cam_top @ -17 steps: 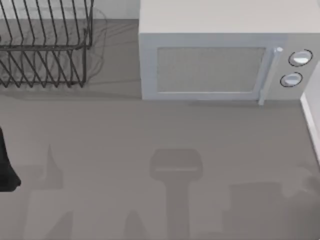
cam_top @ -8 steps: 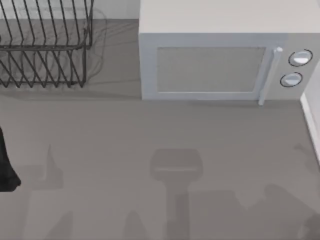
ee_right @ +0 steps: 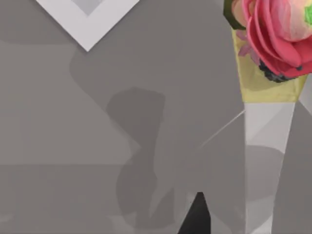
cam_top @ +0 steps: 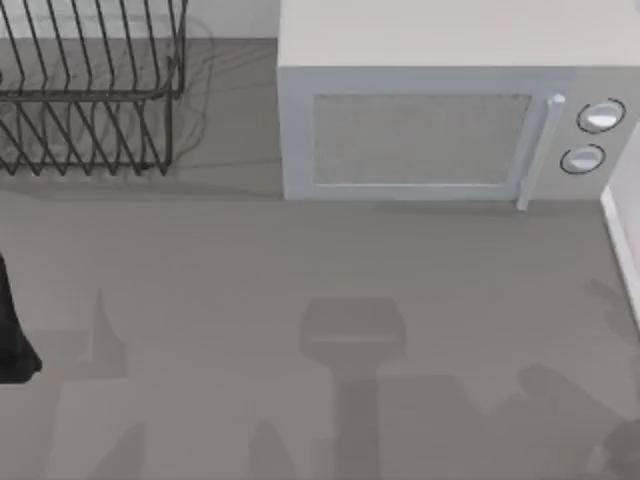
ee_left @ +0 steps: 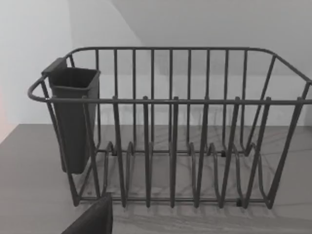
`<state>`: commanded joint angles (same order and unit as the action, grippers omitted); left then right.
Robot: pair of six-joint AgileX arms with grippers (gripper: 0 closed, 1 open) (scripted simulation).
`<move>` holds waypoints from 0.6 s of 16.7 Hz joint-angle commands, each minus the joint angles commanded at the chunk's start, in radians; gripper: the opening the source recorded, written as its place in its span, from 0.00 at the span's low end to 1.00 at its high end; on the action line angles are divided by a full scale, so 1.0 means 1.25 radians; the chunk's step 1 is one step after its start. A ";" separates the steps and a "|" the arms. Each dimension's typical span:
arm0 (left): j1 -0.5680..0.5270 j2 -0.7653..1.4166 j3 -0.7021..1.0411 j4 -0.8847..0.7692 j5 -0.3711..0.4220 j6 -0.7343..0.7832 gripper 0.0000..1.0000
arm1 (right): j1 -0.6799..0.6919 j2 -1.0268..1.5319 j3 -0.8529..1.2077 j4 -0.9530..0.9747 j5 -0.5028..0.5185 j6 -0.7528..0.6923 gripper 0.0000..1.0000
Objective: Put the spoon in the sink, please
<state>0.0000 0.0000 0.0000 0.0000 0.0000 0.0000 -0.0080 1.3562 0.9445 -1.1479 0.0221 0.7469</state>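
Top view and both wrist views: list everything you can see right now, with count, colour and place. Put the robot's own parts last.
Dish rack: one, dark wire, back left of the counter; seen close in the left wrist view.
Cutlery holder: one, dark grey, hung on one end of the dish rack.
Microwave: one, pale grey-white, back of the counter, centre to right, door shut.
Microwave knobs: two, silver, on its right front panel.
Counter: one, grey, bare in front, with shadows on it.
Flower bouquet: one, pink bloom in yellow wrap, in the right wrist view.
Left arm: one, black, at the top view's left edge.
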 joint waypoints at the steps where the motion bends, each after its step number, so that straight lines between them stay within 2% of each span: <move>1: 0.000 0.000 0.000 0.000 0.000 0.000 1.00 | -0.002 0.023 0.025 -0.010 0.000 0.000 0.00; 5: 0.000 0.000 0.000 0.000 0.000 0.000 1.00 | -0.018 0.183 0.210 -0.081 0.000 -0.006 0.00; 10: 0.000 0.000 0.000 0.000 0.000 0.000 1.00 | -0.046 0.472 0.612 -0.207 0.000 -0.025 0.00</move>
<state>0.0000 0.0000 0.0000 0.0000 0.0000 0.0000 -0.0654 1.9464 1.7099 -1.4071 0.0224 0.7158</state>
